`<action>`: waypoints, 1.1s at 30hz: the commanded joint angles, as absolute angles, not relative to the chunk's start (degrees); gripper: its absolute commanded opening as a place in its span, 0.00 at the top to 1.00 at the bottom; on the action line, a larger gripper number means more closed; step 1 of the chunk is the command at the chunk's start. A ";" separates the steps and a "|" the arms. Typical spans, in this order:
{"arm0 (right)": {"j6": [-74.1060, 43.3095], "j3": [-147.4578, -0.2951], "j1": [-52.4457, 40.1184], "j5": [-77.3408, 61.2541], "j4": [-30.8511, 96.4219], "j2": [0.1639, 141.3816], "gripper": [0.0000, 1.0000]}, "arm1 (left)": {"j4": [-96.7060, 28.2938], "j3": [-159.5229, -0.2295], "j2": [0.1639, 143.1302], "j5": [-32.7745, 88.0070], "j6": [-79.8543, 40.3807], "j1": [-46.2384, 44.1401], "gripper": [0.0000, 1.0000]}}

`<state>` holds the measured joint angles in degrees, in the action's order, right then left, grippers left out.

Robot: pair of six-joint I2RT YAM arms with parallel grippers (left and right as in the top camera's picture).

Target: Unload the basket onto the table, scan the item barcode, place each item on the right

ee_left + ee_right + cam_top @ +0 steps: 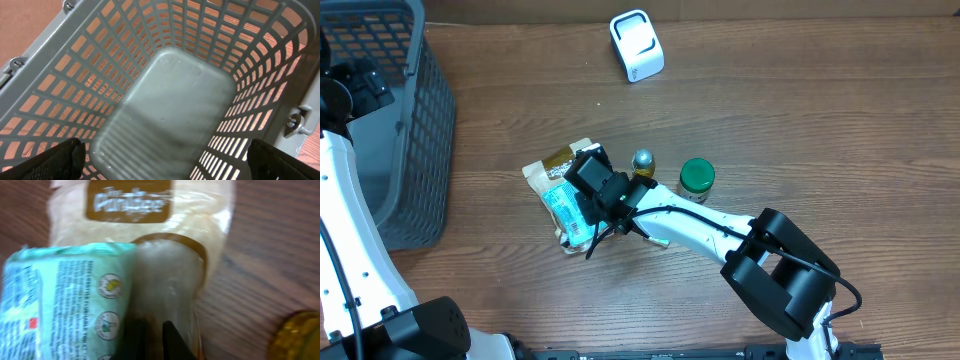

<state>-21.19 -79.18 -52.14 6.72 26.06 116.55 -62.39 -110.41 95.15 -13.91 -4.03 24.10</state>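
Note:
A beige crumb bag point(558, 162) with a brown label lies mid-table, and a teal printed package point(567, 210) leans against it. My right gripper point(595, 192) sits low over both. In the right wrist view the bag point(145, 210) fills the top and the teal package point(60, 290) the left. The right gripper point(155, 330) is shut, its dark fingers pinching the bag's clear film beside the teal package. No barcode shows. A white scanner point(636, 45) stands at the far edge. My left gripper point(167, 160) hangs open above the grey basket point(170, 105), holding nothing.
The grey basket point(410, 130) fills the left side of the table. A green-lidded jar point(697, 177) and a silver-capped gold bottle point(642, 162) stand just right of the bag; the gold body point(297, 335) shows at the right wrist view's edge.

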 commanded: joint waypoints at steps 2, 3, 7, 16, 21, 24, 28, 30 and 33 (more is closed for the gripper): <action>-22.96 -80.73 -52.34 1.98 25.52 116.68 0.89 | -62.37 -111.24 95.02 -13.50 -2.94 23.99 0.01; -22.94 -80.84 -52.34 1.98 25.58 116.53 0.89 | -62.37 -111.24 95.02 -13.47 -2.96 23.99 0.00; -22.96 -82.24 -52.34 1.78 27.11 115.33 0.87 | -62.37 -111.24 95.02 -13.50 -2.96 23.99 0.01; -22.46 -83.92 -52.25 2.96 30.22 112.25 0.76 | -62.37 -111.24 95.02 -13.50 -2.96 23.97 0.01; -22.26 -87.90 -51.99 3.44 33.95 106.74 0.66 | -62.37 -111.24 95.02 -13.50 -2.94 23.99 0.00; -22.24 -90.59 -51.99 6.68 37.01 103.70 0.50 | -62.37 -111.24 95.02 -13.50 -2.96 23.97 0.00; -22.06 -93.25 -51.66 16.23 41.54 99.35 0.27 | -62.37 -111.24 95.02 -13.50 -2.94 23.99 0.00; -22.13 -93.34 -50.89 19.77 42.87 97.69 0.21 | -62.37 -111.24 95.02 -13.50 -2.94 23.99 0.00; -22.90 -93.34 -48.18 21.37 45.36 96.44 0.08 | -62.37 -111.24 95.02 -13.50 -2.96 23.97 0.01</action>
<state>-22.15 -92.27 -51.22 15.16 43.55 97.82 -62.39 -110.41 95.15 -13.93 -4.03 24.10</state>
